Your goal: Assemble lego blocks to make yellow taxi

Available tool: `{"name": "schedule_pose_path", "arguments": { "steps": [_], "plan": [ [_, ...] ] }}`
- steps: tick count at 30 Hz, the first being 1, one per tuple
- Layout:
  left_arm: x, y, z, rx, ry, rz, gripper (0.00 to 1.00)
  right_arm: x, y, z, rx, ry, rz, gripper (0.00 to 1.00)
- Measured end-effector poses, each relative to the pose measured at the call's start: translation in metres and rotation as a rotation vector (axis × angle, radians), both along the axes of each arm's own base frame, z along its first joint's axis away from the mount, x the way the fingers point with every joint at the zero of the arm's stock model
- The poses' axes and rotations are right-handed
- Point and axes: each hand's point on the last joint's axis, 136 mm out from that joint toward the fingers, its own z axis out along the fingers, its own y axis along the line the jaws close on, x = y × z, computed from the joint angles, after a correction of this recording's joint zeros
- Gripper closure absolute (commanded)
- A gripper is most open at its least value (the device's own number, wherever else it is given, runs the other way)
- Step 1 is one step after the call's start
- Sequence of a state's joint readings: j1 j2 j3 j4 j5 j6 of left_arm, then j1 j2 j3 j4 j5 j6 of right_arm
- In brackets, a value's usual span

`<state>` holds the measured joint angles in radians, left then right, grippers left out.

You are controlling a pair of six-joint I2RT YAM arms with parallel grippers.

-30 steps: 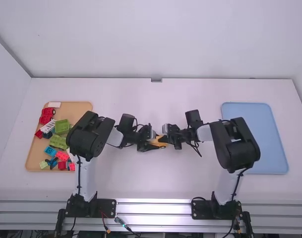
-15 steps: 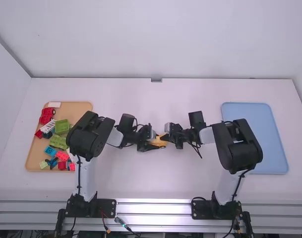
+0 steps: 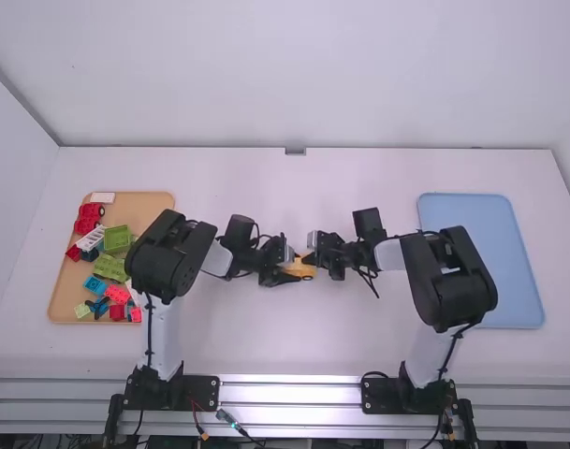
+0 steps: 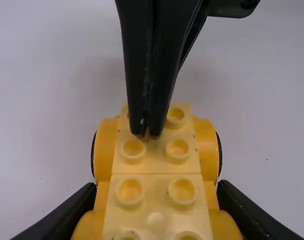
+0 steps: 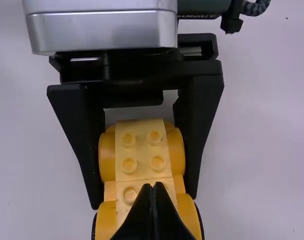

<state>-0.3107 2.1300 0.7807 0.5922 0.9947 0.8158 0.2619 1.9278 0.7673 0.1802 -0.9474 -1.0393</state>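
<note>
Near the table's middle, my left gripper (image 3: 289, 272) is shut on the yellow car body (image 3: 301, 269). Its fingers stand along both sides of the car in the right wrist view; in the left wrist view my left gripper (image 4: 156, 187) holds the rear-to-front row of yellow blocks (image 4: 156, 155), studs up. My right gripper (image 3: 309, 261) is over the car's other end. Its two fingertips are pressed together above the studs, as my right gripper (image 5: 153, 186) shows in its own wrist view. Whether the tips touch the top is unclear.
An orange-brown tray (image 3: 158, 199) with red, green, blue and white blocks lies at the left, partly behind the left arm. A blue tray (image 3: 495, 262) lies at the right beside the right arm.
My right gripper has shifted slightly right, away from the left gripper, then a little back toward the car. My left gripper has kept still with the car.
</note>
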Motion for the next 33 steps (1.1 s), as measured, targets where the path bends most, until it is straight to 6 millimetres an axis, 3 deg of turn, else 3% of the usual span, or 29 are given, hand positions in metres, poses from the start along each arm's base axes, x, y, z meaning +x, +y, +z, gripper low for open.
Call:
{"name": "schedule_pose_path", "arguments": {
  "steps": [13,19,22,24,26,28,29,30,31,32,33],
  "plan": [
    [0.004,0.005,0.0,0.001,-0.004,0.014,0.96,0.004,0.006,0.0,0.064,0.053,0.06,1.0],
    [-0.001,0.0,0.0,-0.002,0.003,-0.002,0.94,0.001,-0.003,0.005,0.053,0.025,0.073,1.0],
    [-0.001,-0.001,0.0,-0.003,0.006,-0.002,0.94,0.01,-0.01,0.015,0.042,-0.013,0.04,1.0],
    [-0.001,0.0,0.0,-0.003,0.006,-0.001,0.93,0.021,-0.017,0.032,0.034,-0.045,-0.004,0.86],
    [-0.001,-0.001,0.0,-0.003,0.007,-0.002,0.92,0.029,-0.022,0.044,0.026,-0.067,-0.042,0.82],
    [-0.001,0.0,0.0,-0.003,0.007,-0.001,0.9,0.038,-0.03,0.058,0.011,-0.083,-0.1,0.6],
    [-0.001,0.0,0.0,-0.003,0.007,-0.001,0.89,0.042,-0.035,0.063,-0.004,-0.067,-0.144,0.43],
    [-0.001,0.0,0.0,-0.003,0.007,-0.001,0.89,0.042,-0.035,0.063,-0.004,-0.067,-0.144,0.43],
    [-0.001,0.0,0.0,-0.003,0.007,-0.001,0.87,0.045,-0.042,0.066,-0.028,-0.043,-0.193,0.1],
    [-0.001,0.0,0.0,-0.003,0.007,-0.001,0.86,0.045,-0.046,0.065,-0.041,-0.025,-0.217,0.01],
    [-0.001,-0.001,0.0,-0.003,0.006,-0.002,0.86,0.046,-0.049,0.065,-0.055,-0.009,-0.24,0.01]
  ]
}}
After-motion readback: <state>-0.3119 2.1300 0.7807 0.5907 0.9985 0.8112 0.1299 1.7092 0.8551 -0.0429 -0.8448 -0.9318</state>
